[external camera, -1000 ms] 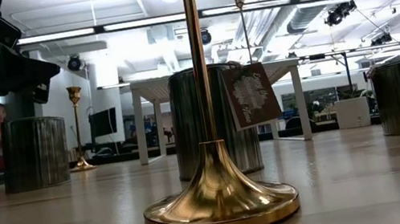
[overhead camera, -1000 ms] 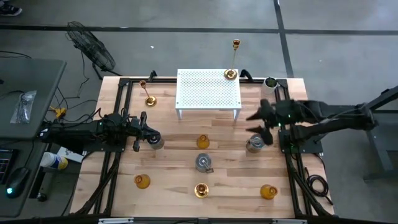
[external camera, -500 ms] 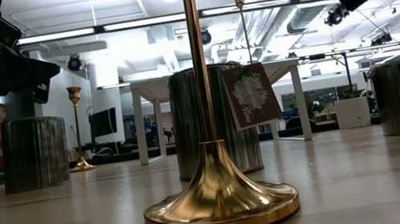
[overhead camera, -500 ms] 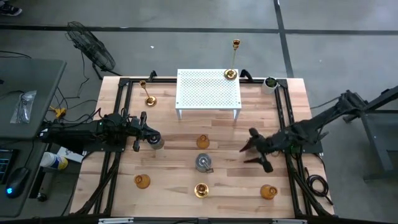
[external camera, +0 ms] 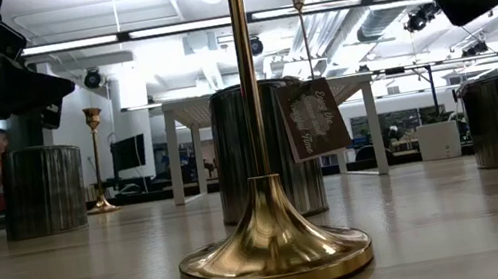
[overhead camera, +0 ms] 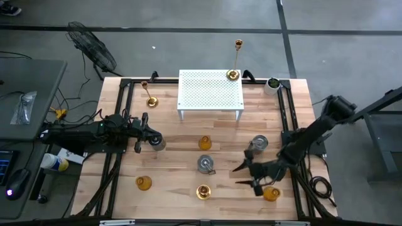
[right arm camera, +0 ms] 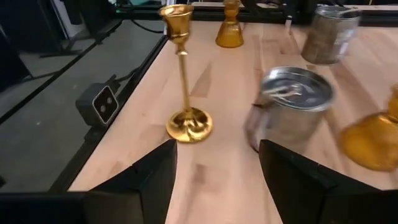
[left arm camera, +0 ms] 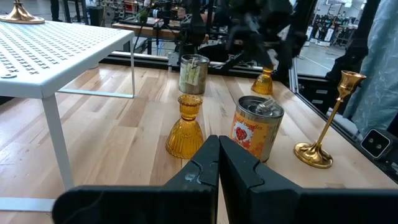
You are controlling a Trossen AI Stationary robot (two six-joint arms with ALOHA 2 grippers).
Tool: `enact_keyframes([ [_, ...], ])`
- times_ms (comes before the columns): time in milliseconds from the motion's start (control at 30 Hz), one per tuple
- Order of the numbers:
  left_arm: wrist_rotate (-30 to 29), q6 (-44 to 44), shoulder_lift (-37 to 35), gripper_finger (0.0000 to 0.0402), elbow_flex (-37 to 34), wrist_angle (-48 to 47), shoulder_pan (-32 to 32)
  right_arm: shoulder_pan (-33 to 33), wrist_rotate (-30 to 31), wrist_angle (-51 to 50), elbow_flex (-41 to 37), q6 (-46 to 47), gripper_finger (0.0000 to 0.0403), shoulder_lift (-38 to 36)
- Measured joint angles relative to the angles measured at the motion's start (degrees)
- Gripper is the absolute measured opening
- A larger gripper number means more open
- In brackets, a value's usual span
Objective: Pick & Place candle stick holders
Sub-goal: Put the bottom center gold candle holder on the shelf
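The white perforated rack (overhead camera: pixel 210 92) at the far middle of the surface (overhead camera: pixel 176 176) serves as the landmark. The right tool (overhead camera: pixel 249 175) hangs with its fingers apart and nothing between them, well to the near-right of the rack, just beside an amber holder (overhead camera: pixel 271 193) at the near-right corner. Its wrist view looks past the spread fingers at a gold stick (right arm camera: pixel 185 76) and a silver jar (right arm camera: pixel 292 109) lying toward the near middle, so the step in hand reads as an approach, not yet a grasp. One gold stick (overhead camera: pixel 233 74) already stands on the rack's far-right corner; another (overhead camera: pixel 151 97) stands just left of the rack; a silver jar (overhead camera: pixel 258 145) and an amber holder (overhead camera: pixel 205 143) sit in front of it. The left tool (overhead camera: pixel 151 135) waits closed, empty, at the near-left of the rack beside a silver jar (overhead camera: pixel 157 144). Next, I judge, the right tool must settle on one holder, centre its fingers round it and lower without knocking the neighbours.
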Motion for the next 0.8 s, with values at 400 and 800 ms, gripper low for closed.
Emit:
enact_keyframes([
  [400,0.0,0.01,-0.01,0.0,0.0,0.01,0.0,2.03,10.54,11.67,13.75,-0.14,0.0221,21.4],
  [800,0.02,0.02,0.0,0.0,0.0,0.0,0.0,1.93,17.55,12.52,24.34,0.1,0.0221,32.39],
])
